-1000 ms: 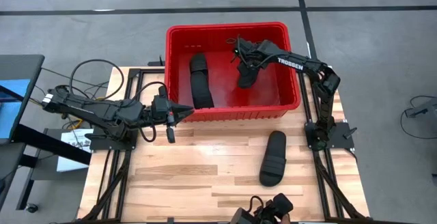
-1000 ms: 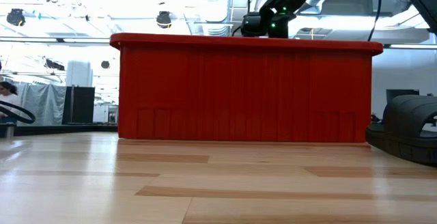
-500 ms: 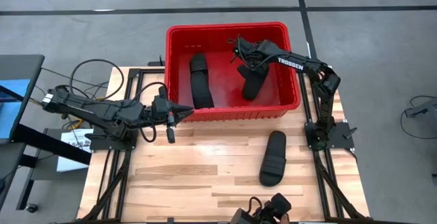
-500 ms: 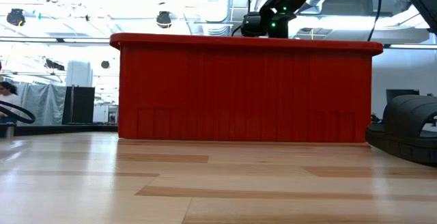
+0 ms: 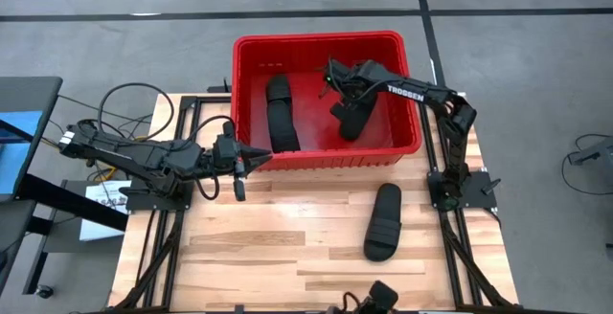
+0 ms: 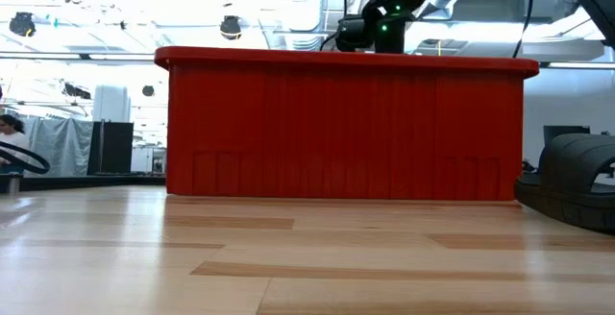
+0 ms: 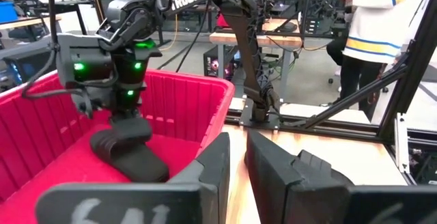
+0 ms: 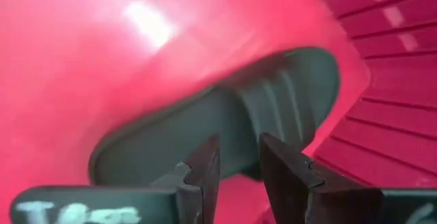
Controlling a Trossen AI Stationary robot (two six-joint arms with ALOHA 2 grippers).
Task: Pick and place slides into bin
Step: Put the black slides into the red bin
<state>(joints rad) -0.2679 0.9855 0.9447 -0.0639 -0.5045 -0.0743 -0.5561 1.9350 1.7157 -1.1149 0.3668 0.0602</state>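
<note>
The red bin [image 5: 326,38] stands at the table's far middle. Two black slides lie on its floor: one at the left [image 5: 279,113], one at the right [image 5: 351,121], which also shows in the right wrist view [image 8: 225,128] and the left wrist view [image 7: 130,157]. My right gripper [image 5: 338,92] hangs inside the bin just above this right slide, fingers slightly apart [image 8: 239,159], holding nothing. A third slide [image 5: 385,220] lies sole down on the table, near right. My left gripper [image 5: 259,159] waits shut by the bin's near left corner. A fourth slide is out of view.
The bin's near wall [image 6: 346,133] fills the low view and hides its inside. The table's slide shows at that view's right edge [image 6: 577,190]. Cables lie at the table's left [image 5: 124,99]. A person stands beyond the table [image 7: 375,26]. Bare wood lies between bin and near edge.
The right slide stood on end under my right gripper a second ago. It has dropped and now lies flat on the bin's floor. My right gripper has since shifted a little toward the table's left, staying over the bin.
</note>
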